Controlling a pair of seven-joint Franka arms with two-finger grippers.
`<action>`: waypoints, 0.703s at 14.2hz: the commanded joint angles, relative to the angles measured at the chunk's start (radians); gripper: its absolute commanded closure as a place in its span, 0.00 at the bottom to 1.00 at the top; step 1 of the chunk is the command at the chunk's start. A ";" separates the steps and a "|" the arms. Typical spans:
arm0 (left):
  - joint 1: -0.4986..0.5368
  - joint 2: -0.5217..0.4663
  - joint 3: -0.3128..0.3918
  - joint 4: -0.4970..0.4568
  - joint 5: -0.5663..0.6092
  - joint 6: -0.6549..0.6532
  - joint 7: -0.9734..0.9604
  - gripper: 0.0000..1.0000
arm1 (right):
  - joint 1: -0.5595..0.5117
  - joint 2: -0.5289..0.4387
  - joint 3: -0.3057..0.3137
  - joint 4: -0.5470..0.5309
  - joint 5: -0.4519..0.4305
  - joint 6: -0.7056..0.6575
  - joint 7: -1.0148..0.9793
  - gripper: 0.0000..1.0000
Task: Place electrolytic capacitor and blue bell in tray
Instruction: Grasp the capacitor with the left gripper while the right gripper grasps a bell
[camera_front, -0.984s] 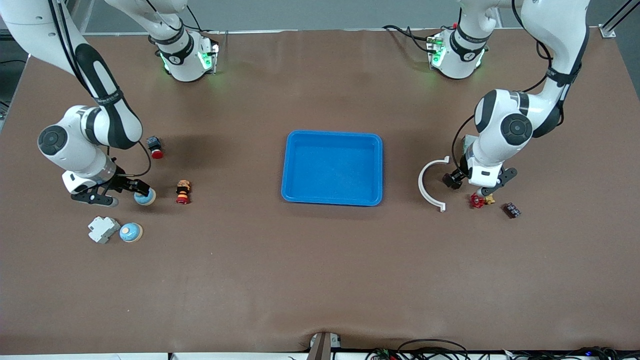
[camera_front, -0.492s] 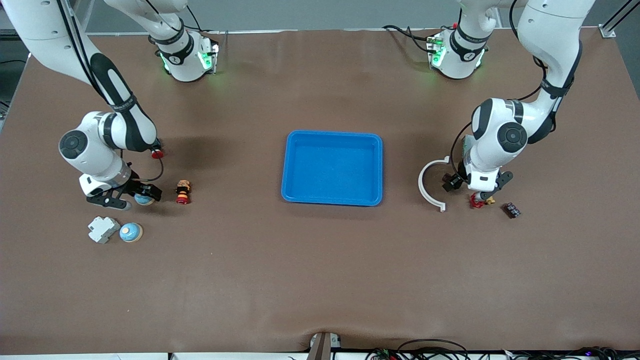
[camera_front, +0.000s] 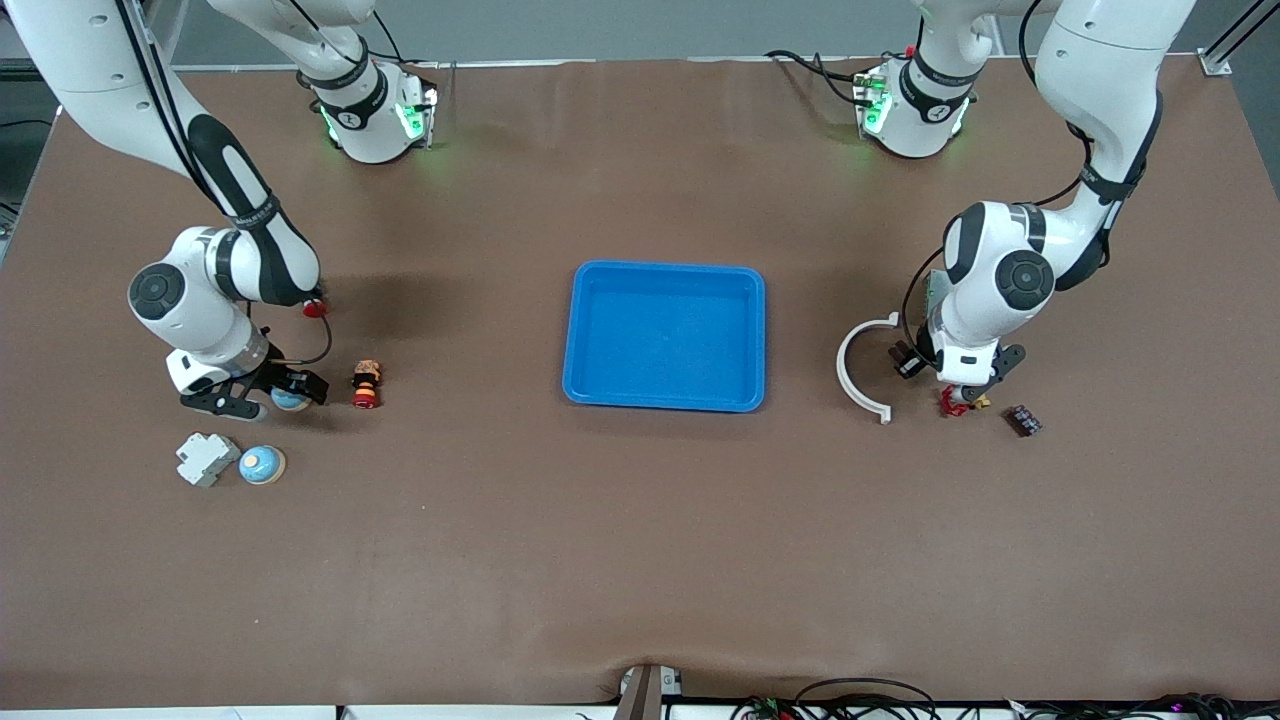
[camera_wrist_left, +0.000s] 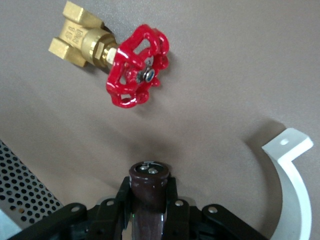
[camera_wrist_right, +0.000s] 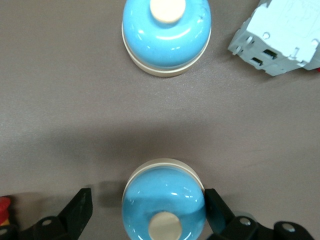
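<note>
The blue tray (camera_front: 664, 268) sits mid-table. My left gripper (camera_front: 958, 383) (camera_wrist_left: 150, 187) is shut on the dark brown electrolytic capacitor (camera_wrist_left: 149, 181), held end-out low over the table beside a red-handled brass valve (camera_front: 953, 402) (camera_wrist_left: 137, 65). In the front view the left hand hides the capacitor. My right gripper (camera_front: 275, 398) (camera_wrist_right: 147, 210) is open and down around a blue bell (camera_front: 290, 402) (camera_wrist_right: 164, 200); one finger touches the bell's side and the other stands apart. A second blue bell (camera_front: 262, 465) (camera_wrist_right: 166, 35) lies nearer the front camera.
A white curved piece (camera_front: 850, 365) (camera_wrist_left: 295, 190) lies between the tray and the left gripper. A small black ridged part (camera_front: 1023, 420) is beside the valve. A grey-white block (camera_front: 207, 458) (camera_wrist_right: 277, 45) sits beside the second bell. A small red-and-yellow part (camera_front: 366, 385) and a red button (camera_front: 315, 307) are near the right arm.
My right gripper has moved from beside the blue bell to straddle it. The left arm has shifted a little near the valve.
</note>
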 joint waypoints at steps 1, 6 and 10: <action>0.003 -0.054 -0.003 0.003 0.005 -0.005 -0.010 1.00 | -0.001 0.002 0.002 -0.011 0.001 0.004 0.001 0.45; -0.008 -0.149 -0.035 0.068 0.005 -0.176 -0.014 1.00 | 0.004 -0.004 0.004 -0.006 0.001 -0.002 0.006 1.00; -0.008 -0.178 -0.118 0.082 0.005 -0.233 -0.094 1.00 | 0.042 -0.034 0.007 0.005 0.003 -0.045 0.026 1.00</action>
